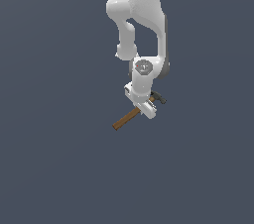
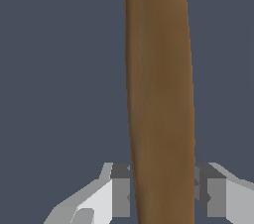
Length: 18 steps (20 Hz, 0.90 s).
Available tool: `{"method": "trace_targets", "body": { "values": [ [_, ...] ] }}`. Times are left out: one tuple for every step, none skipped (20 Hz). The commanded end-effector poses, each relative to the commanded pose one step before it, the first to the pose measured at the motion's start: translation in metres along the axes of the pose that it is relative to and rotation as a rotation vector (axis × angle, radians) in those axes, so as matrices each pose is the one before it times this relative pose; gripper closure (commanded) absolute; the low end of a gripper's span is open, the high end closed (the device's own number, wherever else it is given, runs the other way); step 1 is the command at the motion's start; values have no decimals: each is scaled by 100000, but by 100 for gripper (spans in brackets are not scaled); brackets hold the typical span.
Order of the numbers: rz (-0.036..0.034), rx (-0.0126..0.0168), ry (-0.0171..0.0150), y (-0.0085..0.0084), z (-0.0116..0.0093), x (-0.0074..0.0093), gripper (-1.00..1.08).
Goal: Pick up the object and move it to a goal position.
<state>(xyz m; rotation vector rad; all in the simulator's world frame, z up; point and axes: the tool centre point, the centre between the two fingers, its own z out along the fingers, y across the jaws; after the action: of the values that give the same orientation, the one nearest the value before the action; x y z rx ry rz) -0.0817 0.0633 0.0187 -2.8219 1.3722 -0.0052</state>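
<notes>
Currently, the hammer (image 1: pixel 130 117) is seen held by the pincer (image 1: pixel 145 107) of the white arm (image 1: pixel 144 25), against a plain dark grey-blue ground. In the exterior view, the arm is seen reaching down from the top of the picture, with its wrist bent so that the pincer lies across the hammer near the head end. The brown wooden handle is shown slanting down toward the exterior view's left, its free end the lowest part, while the dark metal head (image 1: pixel 159 97) is seen just past the pincer on the exterior view's right, higher than the handle's free end.

In the wrist view, the handle (image 2: pixel 158 94) is shown as a broad brown band running from the top to the bottom of the picture, passing between the two fingers (image 2: pixel 119 191). The dark pads are seen pressed against the handle on either side, so the pincer is closed on the hammer. The head is not seen from this camera. Whether the hammer is touching any surface cannot be told, since no shadow or edge is shown beneath it.
</notes>
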Motion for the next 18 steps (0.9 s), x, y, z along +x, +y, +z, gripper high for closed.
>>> {"method": "trace_targets", "body": {
  "values": [
    [-65,28,-11,-2,-98,-18,108],
    [0,0,0,26,-119,17,108],
    [0,0,0,36,-166,24,108],
    [0,0,0,46,-214,31,108],
    [0,0,0,57,-262,38,108],
    [0,0,0,67,-311,45,108],
    [0,0,0,77,-359,53,108],
    [0,0,0,88,-408,60,108],
    [47,-4,-50,111,-442,90,108],
    [0,0,0,109,-508,75,108],
    [0,0,0,120,-559,83,108],
    [49,-9,-48,144,-594,115,108],
    [0,0,0,142,-664,99,108],
    [0,0,0,153,-718,107,108],
    [52,-16,-43,178,-752,142,108],
    [0,0,0,175,-822,125,108],
    [0,0,0,185,-870,133,108],
    [55,-29,-29,208,-894,169,108]
  ]
}}
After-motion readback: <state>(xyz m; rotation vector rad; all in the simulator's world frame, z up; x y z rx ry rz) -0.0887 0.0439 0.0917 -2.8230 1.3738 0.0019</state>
